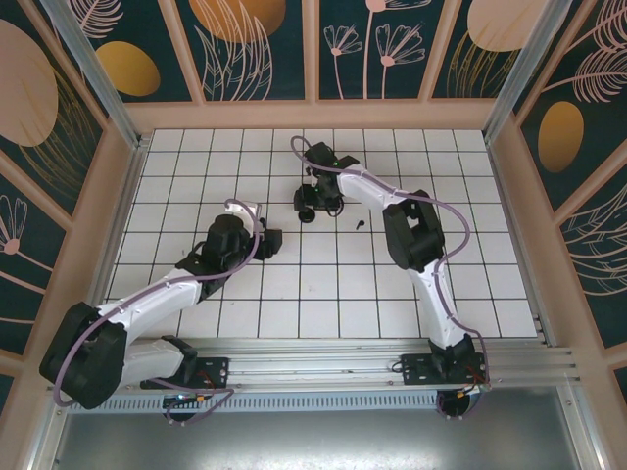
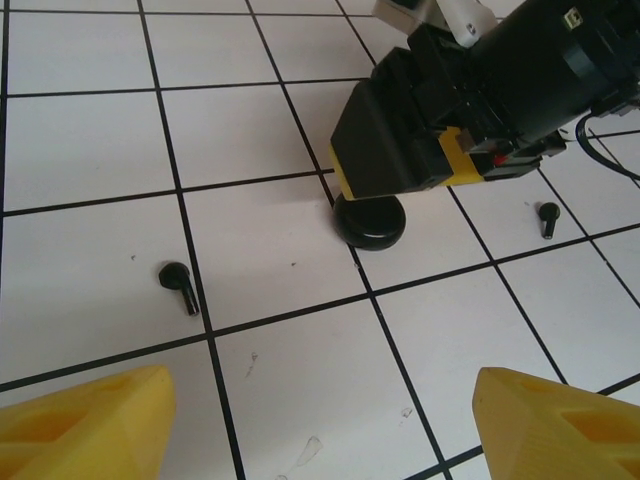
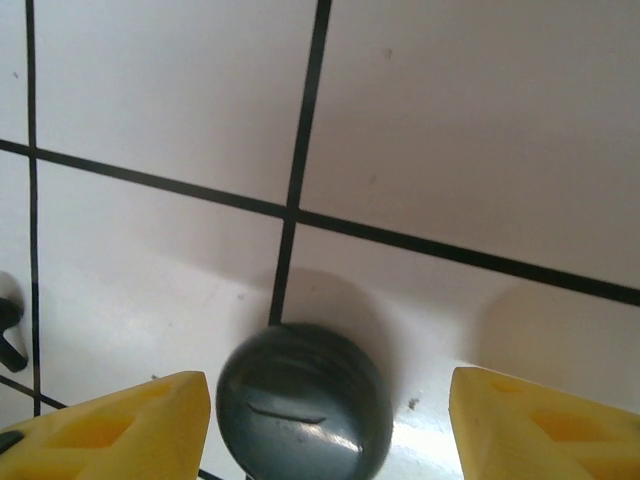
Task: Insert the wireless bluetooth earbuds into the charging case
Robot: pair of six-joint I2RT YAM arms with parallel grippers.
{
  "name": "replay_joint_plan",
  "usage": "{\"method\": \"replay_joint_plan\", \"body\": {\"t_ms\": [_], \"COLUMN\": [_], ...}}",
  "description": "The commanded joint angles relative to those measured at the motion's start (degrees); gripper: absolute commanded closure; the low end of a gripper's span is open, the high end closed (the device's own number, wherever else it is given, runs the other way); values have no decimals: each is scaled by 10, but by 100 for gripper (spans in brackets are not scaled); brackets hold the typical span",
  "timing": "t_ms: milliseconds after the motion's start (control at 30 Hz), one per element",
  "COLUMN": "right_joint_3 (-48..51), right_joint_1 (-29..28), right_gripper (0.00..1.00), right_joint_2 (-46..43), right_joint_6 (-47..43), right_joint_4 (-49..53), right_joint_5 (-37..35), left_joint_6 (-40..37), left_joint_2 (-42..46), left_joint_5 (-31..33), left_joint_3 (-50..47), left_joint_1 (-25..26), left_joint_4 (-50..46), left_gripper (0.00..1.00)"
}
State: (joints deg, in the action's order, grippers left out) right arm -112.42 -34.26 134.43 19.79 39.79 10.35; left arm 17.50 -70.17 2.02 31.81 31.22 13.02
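1. Right wrist view: the right gripper (image 3: 325, 425) is released, its fingers either side of the black charging case (image 3: 305, 400), which seems closed.
2. The left earbud (image 2: 178, 285) and right earbud (image 2: 547, 218) lie loose on the tiles, flanking the case.
3. The left gripper (image 2: 320, 425) is open and empty, held well above the tiles near the left earbud.
4. Likely step: opening the case, which first needs a steady hold.

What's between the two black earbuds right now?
In the left wrist view, the black charging case, under the open right gripper, lies between the nearer earbud and the farther earbud.

black case (image 3: 305, 405) cut off by bottom edge, black earbud (image 3: 8, 335) clipped at left edge
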Motion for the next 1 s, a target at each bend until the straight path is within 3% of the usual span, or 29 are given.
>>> {"method": "replay_joint_plan", "body": {"t_ms": [0, 433, 800, 967], "right_joint_3": [-30, -56, -58, -18], "right_joint_1": [-9, -46, -66, -61], "right_gripper": [34, 35, 54, 57], "right_joint_2": [21, 61, 49, -8], "right_joint_6": [-3, -1, 5, 25], "right_joint_4": [32, 81, 106, 72], "right_joint_5": [-20, -78, -110, -87], "left_joint_6": [5, -1, 7, 6], "left_joint_2": [-16, -17, 2, 25], "left_joint_5": [-3, 10, 12, -11], "left_joint_3": [14, 10, 3, -12], "left_joint_1": [-3, -4, -4, -4], "left_joint_4": [17, 12, 8, 42], "left_gripper": [22, 20, 20, 20]}}
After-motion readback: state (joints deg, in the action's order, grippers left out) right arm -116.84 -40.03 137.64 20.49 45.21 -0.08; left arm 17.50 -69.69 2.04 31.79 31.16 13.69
